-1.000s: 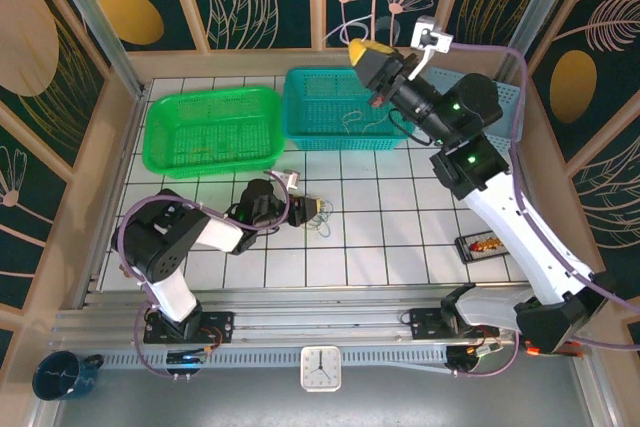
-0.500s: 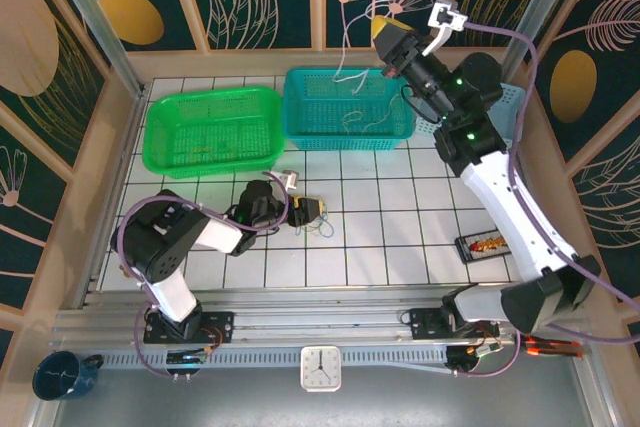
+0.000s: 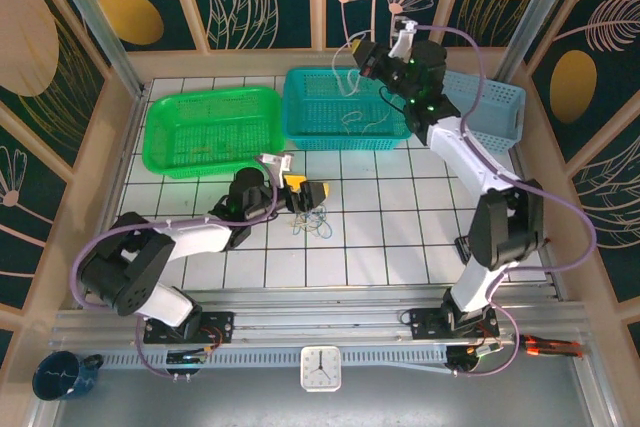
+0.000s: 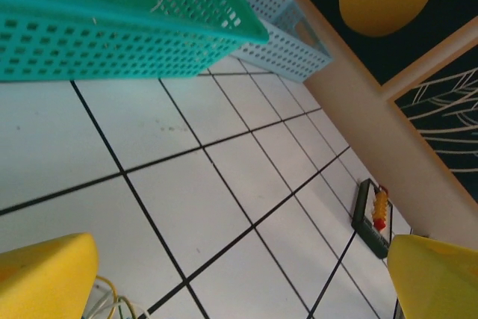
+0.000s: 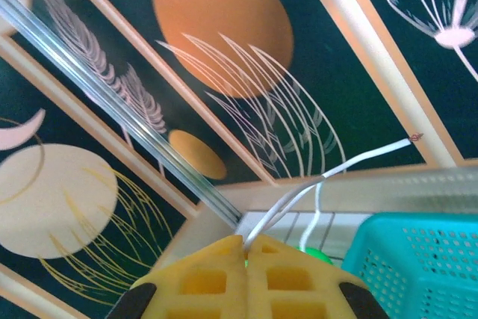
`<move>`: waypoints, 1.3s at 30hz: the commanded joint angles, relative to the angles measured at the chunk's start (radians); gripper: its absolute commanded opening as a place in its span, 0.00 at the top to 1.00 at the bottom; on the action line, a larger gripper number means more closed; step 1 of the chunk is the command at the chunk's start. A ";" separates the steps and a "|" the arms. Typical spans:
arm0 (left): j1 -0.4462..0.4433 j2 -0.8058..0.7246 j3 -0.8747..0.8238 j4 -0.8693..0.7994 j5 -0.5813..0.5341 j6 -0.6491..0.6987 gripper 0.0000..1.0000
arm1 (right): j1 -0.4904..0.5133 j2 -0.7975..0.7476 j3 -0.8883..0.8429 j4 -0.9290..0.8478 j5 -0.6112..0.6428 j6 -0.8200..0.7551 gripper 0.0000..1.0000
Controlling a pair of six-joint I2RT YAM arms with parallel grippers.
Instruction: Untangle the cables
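Dangling white cable point(image 5: 366, 158) (near basket rim point(image 5: 418, 219))

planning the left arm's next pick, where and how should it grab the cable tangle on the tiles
Probably an outer loop on the near side of the cable tangle, pinched from straight above. The thin wires lie flat and loose on the tiles, and the loops spread widest on that side. The open left hand sits just beyond it.
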 commanded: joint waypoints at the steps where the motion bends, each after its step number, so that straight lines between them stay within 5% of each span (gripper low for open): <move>1: -0.001 -0.052 0.026 -0.050 -0.051 0.000 0.01 | -0.007 0.079 0.068 -0.004 -0.021 -0.011 1.00; 7: 0.000 -0.121 0.024 -0.110 -0.158 -0.003 0.01 | -0.011 0.264 0.168 -0.120 -0.029 -0.067 0.96; 11: 0.001 -0.138 0.029 -0.151 -0.189 0.004 0.01 | -0.015 0.371 0.269 -0.266 -0.045 -0.119 0.50; 14: 0.001 -0.139 0.039 -0.184 -0.214 -0.009 0.01 | -0.020 0.348 0.234 -0.270 -0.032 -0.125 0.38; 27: 0.062 -0.172 0.060 -0.273 -0.285 -0.126 0.01 | 0.008 0.019 -0.091 -0.178 -0.039 -0.114 0.37; 39: 0.159 -0.190 0.272 -0.532 -0.228 -0.036 0.01 | 0.266 -0.225 -0.433 -0.257 0.151 -0.251 0.36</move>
